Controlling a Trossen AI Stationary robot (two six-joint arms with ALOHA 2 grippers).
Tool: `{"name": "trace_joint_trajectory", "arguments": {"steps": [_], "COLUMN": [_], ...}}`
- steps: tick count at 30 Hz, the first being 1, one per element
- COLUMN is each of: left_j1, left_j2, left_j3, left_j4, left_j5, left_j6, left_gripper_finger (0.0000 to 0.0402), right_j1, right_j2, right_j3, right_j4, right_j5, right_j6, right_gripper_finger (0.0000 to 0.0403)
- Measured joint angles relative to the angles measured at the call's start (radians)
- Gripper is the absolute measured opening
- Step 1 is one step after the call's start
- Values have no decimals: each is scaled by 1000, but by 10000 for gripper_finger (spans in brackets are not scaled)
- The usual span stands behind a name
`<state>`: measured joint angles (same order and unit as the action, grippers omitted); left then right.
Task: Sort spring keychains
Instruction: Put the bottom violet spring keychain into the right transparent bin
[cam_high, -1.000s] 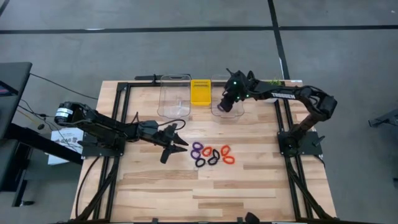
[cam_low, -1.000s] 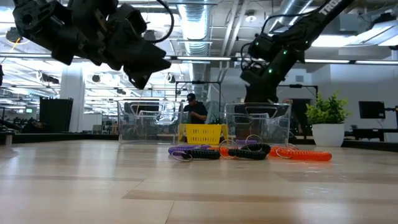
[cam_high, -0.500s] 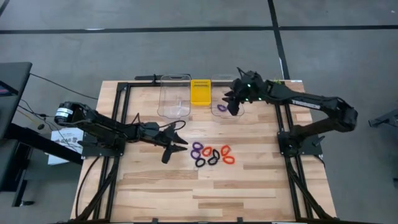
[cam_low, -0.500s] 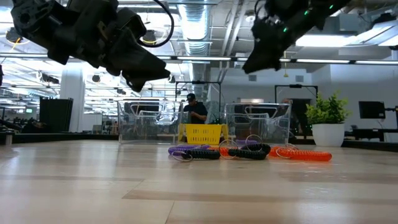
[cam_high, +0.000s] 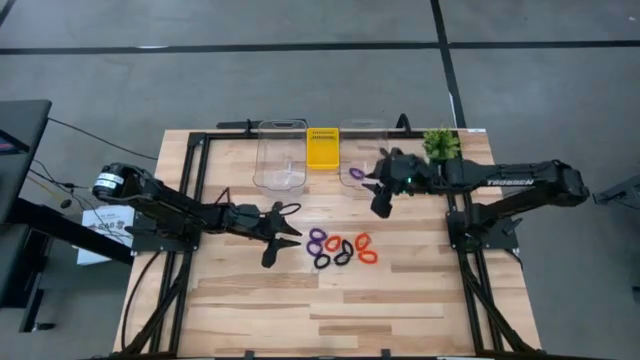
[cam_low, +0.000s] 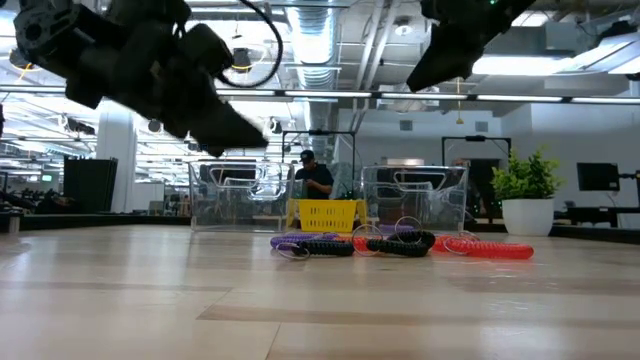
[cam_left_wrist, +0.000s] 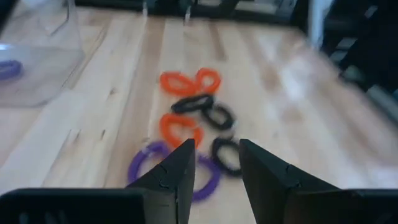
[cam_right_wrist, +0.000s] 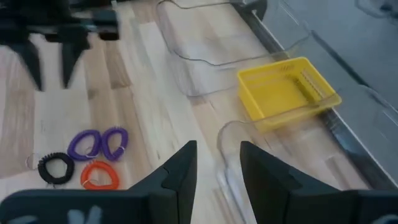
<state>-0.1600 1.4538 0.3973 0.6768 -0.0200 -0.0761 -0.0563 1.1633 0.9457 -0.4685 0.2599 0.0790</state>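
Several spring keychains (cam_high: 340, 248) in purple, orange-red and black lie in a cluster on the wooden table; they also show in the left wrist view (cam_left_wrist: 193, 118) and the low view (cam_low: 400, 243). One purple keychain (cam_high: 357, 173) lies in the right clear bin (cam_high: 352, 135). My left gripper (cam_high: 283, 243) is open and empty, above the table just left of the cluster. My right gripper (cam_high: 379, 207) is open and empty, raised near the right clear bin's near edge, on the far side of the cluster.
At the table's far edge a left clear bin (cam_high: 280, 155), a small yellow bin (cam_high: 322, 148) and the right clear bin stand in a row. A small green plant (cam_high: 437, 143) stands at the far right. A person (cam_low: 315, 180) shows in the room behind the table.
My right gripper has risen from over the right clear bin and gone toward the table's near edge; a purple keychain now shows lying in that bin. My left gripper has dipped a little toward the table beside the cluster.
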Motion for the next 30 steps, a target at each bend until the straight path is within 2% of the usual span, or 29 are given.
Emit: {"name": "trace_joint_trajectory", "arguments": {"steps": [7, 15, 24, 30], "left_j1": [0, -25, -31, -31], "left_j2": [123, 198, 299, 358], "left_j3": [16, 63, 129, 166], "left_j4": [62, 65, 64, 64], "left_j5": [-40, -40, -33, 13], "left_j6": [173, 281, 325, 331], "left_gripper_finger": [122, 122, 122, 122], "right_j1": [158, 311, 371, 372], "right_j2": [1, 1, 1, 1], "right_j3": [-115, -261, -278, -278], "right_j4": [127, 379, 401, 397], "right_j5": [141, 186, 189, 188], "right_j6": [38, 46, 46, 46], "right_gripper_finger": [113, 113, 113, 113]}}
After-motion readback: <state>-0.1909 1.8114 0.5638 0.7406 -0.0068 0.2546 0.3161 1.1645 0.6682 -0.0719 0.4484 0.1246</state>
